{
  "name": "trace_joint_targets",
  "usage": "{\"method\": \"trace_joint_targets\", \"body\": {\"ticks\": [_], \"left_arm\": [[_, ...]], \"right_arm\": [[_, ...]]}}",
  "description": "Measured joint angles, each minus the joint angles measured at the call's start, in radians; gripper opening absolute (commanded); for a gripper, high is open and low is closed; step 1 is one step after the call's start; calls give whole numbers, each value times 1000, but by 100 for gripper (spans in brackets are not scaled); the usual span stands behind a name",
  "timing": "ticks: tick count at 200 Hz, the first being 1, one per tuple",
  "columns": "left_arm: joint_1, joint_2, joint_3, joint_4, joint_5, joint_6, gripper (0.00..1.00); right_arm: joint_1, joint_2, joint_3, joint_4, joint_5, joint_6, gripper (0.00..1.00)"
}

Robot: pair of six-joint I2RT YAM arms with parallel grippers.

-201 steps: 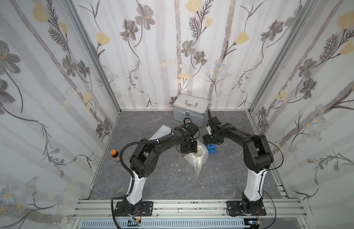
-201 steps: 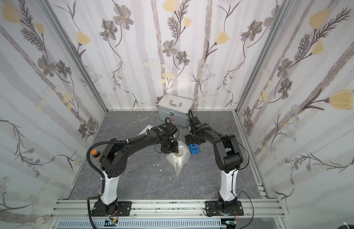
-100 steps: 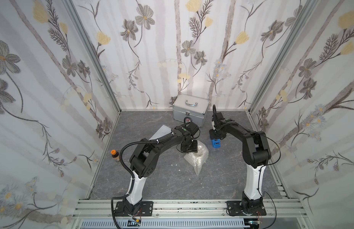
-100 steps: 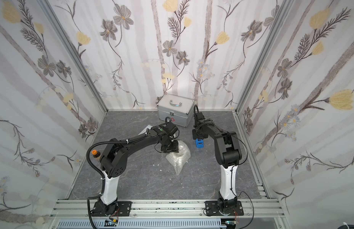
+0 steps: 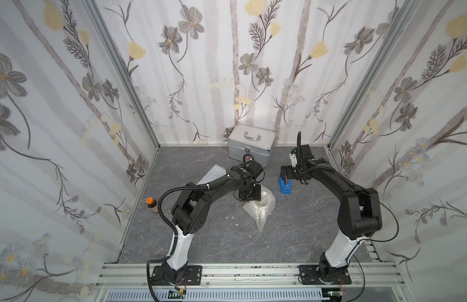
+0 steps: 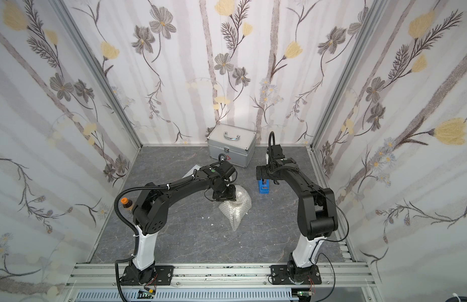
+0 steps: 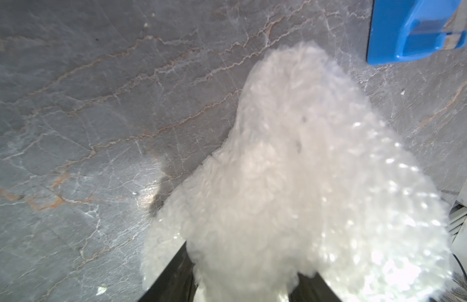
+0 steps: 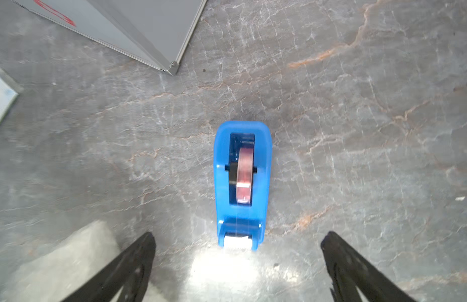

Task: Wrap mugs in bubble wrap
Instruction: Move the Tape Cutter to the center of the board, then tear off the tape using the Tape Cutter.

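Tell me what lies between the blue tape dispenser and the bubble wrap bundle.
Nothing: only bare grey tabletop separates the tape dispenser from the bubble wrap, shown in the left wrist view and both top views.

The bubble wrap (image 7: 292, 183) is shiny whitish-clear; the tape dispenser (image 8: 241, 217) blue, its roll (image 8: 245, 172) reddish; the case (image 5: 250, 146) silver; the table (image 5: 201, 235) grey, rust-veined.

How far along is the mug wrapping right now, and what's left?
Looks done: the bubble wrap is bunched into a bundle on the table; the mug is hidden, presumably inside. In hand: the left gripper grips one end of the bundle, and the right gripper hangs open over the blue tape dispenser. Left: probably pulling tape and sealing the bundle; no tape shows on it yet.
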Motion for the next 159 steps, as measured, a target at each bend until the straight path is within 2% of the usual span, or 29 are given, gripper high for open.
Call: {"method": "trace_joint_targets", "body": {"ticks": [16,26,37,45,51,61,73,96,159], "left_arm": [[0,0,2,-2,0,0,53],[0,1,2,-3,0,0,53],[-1,2,3,-3,0,0,53],[-1,3,4,-3,0,0,53],[-1,4,5,-3,0,0,53],[-2,5,9,-5,0,0,53],[-3,9,15,-6,0,0,53],[-4,14,28,-12,-2,0,53],[-7,27,47,-22,-10,1,53]], "right_arm": [[-52,-62,-80,62,-90,40,99],[-90,-85,-128,111,-150,64,94],[-137,-100,-175,158,-231,91,73],[-167,-100,-201,188,-288,108,51],[-190,-96,-216,211,-336,125,44],[-212,-81,-227,241,-394,142,43],[-220,-55,-230,270,-455,152,38],[-226,-9,-230,306,-527,159,36],[-232,104,-185,311,-547,163,36]]}}
